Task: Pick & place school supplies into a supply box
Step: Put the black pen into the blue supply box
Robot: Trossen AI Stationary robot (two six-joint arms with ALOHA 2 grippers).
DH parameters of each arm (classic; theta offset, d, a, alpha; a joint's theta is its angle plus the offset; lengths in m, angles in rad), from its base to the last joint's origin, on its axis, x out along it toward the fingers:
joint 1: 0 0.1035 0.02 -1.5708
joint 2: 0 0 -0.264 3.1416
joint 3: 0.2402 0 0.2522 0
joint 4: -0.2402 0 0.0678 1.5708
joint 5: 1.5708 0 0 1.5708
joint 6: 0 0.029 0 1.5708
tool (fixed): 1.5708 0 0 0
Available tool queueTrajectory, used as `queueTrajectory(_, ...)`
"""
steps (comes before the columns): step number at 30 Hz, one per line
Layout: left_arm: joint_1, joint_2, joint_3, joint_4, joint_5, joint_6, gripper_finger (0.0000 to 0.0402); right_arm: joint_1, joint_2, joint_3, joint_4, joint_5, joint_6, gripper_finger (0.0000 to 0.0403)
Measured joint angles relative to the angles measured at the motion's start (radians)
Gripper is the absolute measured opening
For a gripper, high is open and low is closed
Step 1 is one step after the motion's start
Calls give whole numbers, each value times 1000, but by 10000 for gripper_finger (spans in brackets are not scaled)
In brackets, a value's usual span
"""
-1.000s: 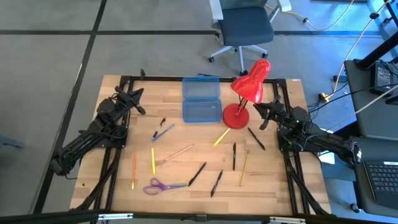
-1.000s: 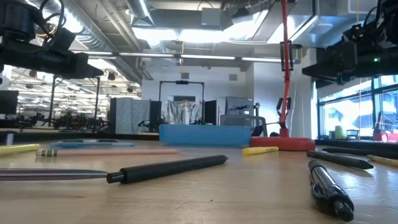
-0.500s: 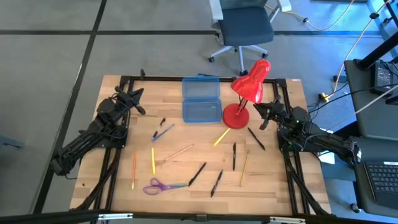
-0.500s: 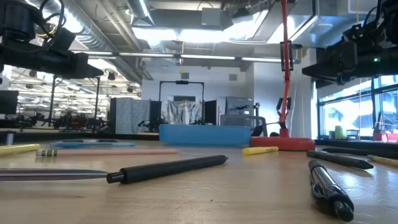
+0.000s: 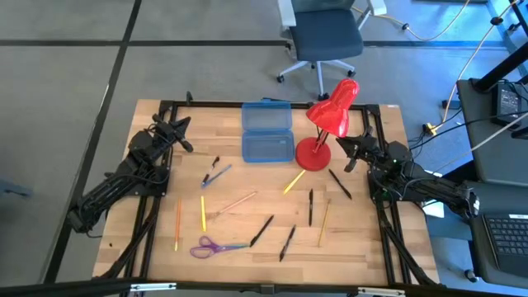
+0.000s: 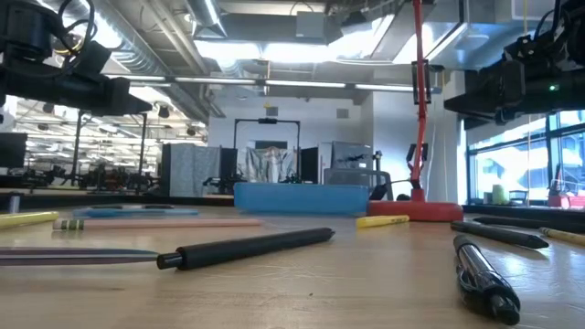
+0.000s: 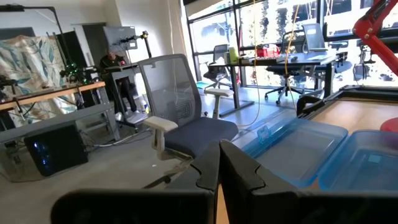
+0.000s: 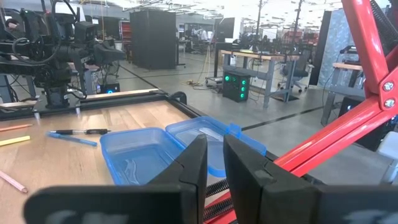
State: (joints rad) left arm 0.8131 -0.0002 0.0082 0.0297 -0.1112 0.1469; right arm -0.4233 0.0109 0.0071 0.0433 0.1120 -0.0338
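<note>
Bright even overhead light, glaring ceiling strips (low view), soft short shadows, nearest pens blurred

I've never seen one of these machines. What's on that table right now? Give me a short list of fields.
box: blue supply box, lid open, empty, at the table's far edge
lamp: red desk lamp beside the box
supplies: pencils and pens scattered on the wood; purple scissors near the front edge
left hand: shut, holding nothing, left of the box
right hand: holding nothing, by the lamp's base
packed so far: nothing
</note>
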Motion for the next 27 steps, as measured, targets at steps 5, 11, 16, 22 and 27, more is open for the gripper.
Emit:
queueTrajectory(5, 0, 0, 0, 4, -29, 57, 5, 0, 0, 0, 0, 0, 4, 59)
queueTrajectory(11, 0, 0, 0, 4, -26, 13, 5, 0, 0, 0, 0, 0, 4, 59)
queueTrajectory(16, 0, 0, 0, 22, -25, -39, 4, 0, 0, 0, 0, 0, 2, 59)
queueTrajectory(22, 0, 0, 0, 20, 39, -35, 13, 0, 0, 0, 13, 0, -53, 59)
queueTrajectory(27, 0, 0, 0, 62, 222, -141, 48, 0, 0, 0, 18, 1, -55, 59)
